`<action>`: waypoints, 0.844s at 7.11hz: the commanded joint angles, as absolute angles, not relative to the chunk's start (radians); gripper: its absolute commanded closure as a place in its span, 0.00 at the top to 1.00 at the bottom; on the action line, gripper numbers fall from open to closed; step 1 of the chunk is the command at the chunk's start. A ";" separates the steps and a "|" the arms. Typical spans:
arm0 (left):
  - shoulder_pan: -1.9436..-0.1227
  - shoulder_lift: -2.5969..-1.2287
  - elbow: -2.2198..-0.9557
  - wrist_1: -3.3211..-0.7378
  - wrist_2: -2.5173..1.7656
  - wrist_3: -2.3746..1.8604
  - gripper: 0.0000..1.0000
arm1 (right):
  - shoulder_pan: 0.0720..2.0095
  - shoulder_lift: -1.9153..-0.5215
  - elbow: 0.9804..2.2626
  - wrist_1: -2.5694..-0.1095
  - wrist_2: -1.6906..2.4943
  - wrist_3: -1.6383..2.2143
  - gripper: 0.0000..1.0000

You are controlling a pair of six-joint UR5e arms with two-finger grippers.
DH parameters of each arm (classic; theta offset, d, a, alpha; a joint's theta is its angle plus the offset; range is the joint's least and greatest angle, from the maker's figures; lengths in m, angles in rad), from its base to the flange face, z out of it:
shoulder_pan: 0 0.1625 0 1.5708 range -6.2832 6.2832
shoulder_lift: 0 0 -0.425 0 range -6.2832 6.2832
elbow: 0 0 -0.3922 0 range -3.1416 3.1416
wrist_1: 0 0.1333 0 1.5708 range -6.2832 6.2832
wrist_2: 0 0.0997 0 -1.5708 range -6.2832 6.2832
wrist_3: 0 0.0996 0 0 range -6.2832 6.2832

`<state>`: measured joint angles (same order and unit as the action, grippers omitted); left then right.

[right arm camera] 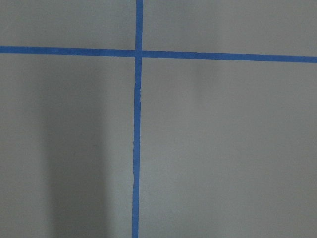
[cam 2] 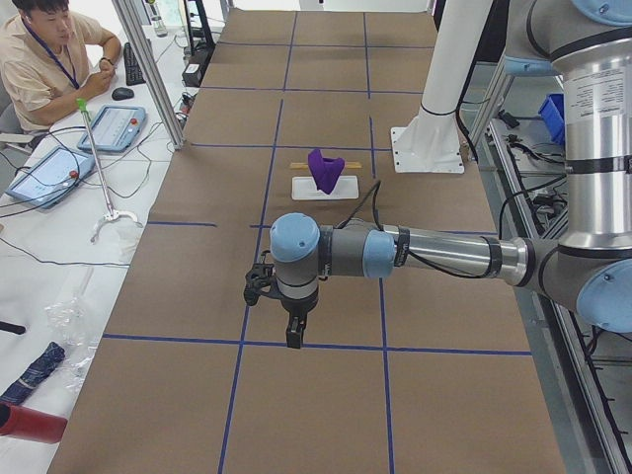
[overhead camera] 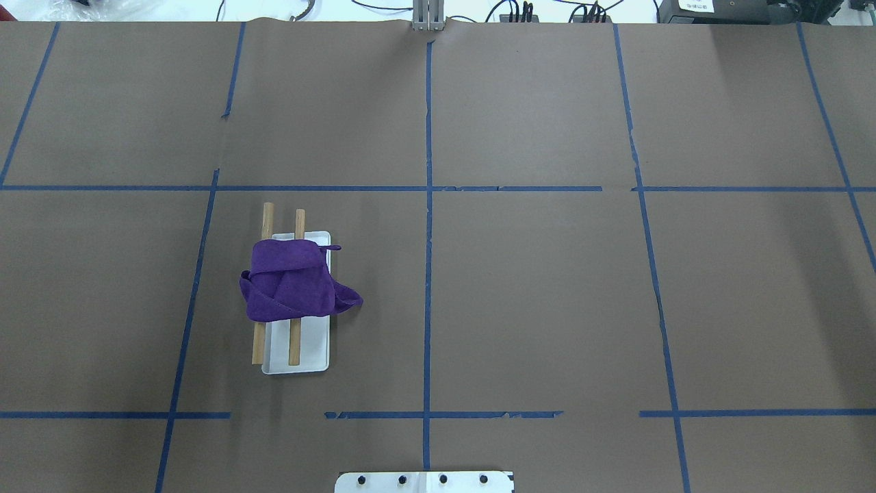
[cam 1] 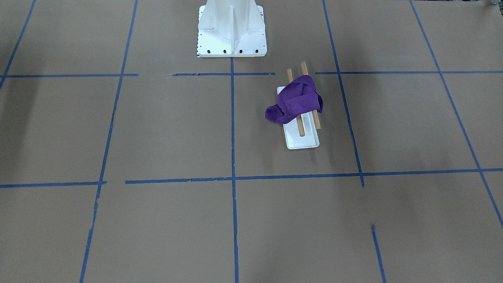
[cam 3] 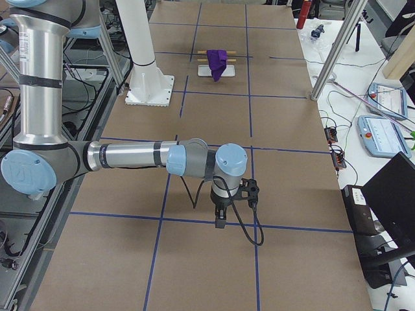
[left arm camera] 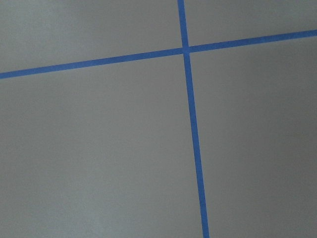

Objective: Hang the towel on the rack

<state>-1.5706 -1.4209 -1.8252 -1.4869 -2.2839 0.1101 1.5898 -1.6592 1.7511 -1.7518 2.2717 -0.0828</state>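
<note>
Brown worktop: your towel holds, bunched across both rack rails; left gripper, right gripper parked far off rack, jaws' state: cannot tell.

Brown paper covers the table, crossed by blue tape lines in a grid. In the left side view a seated man occupies the upper left, two control tablets beside him, a red cylinder at lower left. A black laptop sits at lower right of the right side view.
</note>
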 commanded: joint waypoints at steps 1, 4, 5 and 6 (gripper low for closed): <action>-1.571 -1.433 -1.812 -1.508 -2.278 0.104 1.00 | 1.589 -1.657 1.750 -1.752 2.272 -0.083 1.00; -1.571 -1.436 -1.813 -1.508 -2.278 0.103 1.00 | 1.589 -1.657 1.753 -1.752 2.272 -0.081 1.00; -1.571 -1.440 -1.812 -1.509 -2.278 0.103 1.00 | 1.589 -1.655 1.755 -1.752 2.272 -0.081 1.00; -1.571 -1.440 -1.812 -1.509 -2.278 0.104 1.00 | 1.589 -1.655 1.755 -1.752 2.272 -0.081 1.00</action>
<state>-1.5707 -1.4388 -1.8122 -1.5088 -2.2778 0.1033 1.5892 -1.6557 1.7542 -1.7518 2.2718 -0.0815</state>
